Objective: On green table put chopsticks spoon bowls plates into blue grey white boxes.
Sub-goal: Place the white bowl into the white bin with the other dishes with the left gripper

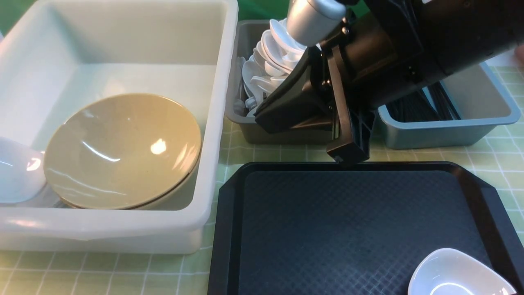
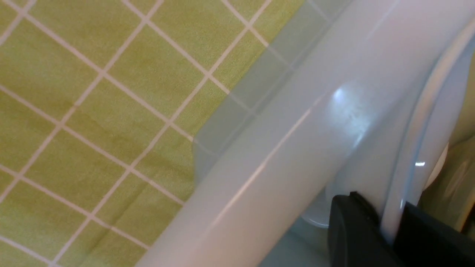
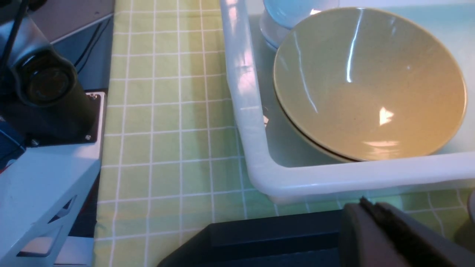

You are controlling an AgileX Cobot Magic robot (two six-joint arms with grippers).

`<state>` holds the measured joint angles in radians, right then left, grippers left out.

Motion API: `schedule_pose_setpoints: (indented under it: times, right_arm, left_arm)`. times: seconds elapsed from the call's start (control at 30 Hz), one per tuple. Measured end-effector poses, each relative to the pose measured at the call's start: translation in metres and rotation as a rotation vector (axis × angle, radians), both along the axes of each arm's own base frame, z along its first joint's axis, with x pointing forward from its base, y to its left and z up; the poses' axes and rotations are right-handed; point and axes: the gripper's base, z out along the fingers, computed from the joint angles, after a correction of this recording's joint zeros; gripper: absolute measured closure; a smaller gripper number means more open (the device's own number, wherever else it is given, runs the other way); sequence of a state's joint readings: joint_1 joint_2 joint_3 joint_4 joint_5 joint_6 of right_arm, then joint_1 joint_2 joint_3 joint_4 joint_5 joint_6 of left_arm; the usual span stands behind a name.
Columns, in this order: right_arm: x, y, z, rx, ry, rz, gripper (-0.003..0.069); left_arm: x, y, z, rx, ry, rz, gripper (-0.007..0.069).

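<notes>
The left gripper [image 2: 382,213] is clenched on the thin rim of a white plate [image 1: 16,172] inside the white tub [image 1: 123,233], with the bowls [image 1: 123,151] just right of its jaws. The right gripper [image 1: 348,155], pressed closed and empty, hangs over the far edge of the black tray [image 1: 229,229]. Bare tray floor lies nearer, and a second plate [image 1: 454,274] sits well off.

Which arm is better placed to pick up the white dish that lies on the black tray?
Right. The dish lies in the near right corner of the black tray, and the right gripper hangs shut and empty over its far edge. The left gripper is clamped on another dish at the white tub.
</notes>
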<state>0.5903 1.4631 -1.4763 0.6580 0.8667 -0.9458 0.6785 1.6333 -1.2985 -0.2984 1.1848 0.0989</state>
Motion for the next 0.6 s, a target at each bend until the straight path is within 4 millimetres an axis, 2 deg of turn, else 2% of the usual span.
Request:
schedule_pose_setpoints:
  times: [0.23, 0.47, 0.6]
  right_arm:
    - [0.000, 0.000, 0.000, 0.000, -0.001, -0.001, 0.0623]
    - [0.000, 0.000, 0.000, -0.002, 0.003, 0.003, 0.0617]
    - [-0.001, -0.007, 0.004, -0.008, 0.001, -0.011, 0.0613]
  left_arm:
    - [0.008, -0.012, 0.000, 0.007, 0.004, -0.041, 0.0528]
    - [0.005, -0.012, -0.001, 0.019, 0.050, -0.015, 0.0396]
    - [0.005, -0.011, 0.018, 0.047, 0.015, -0.004, 0.0323]
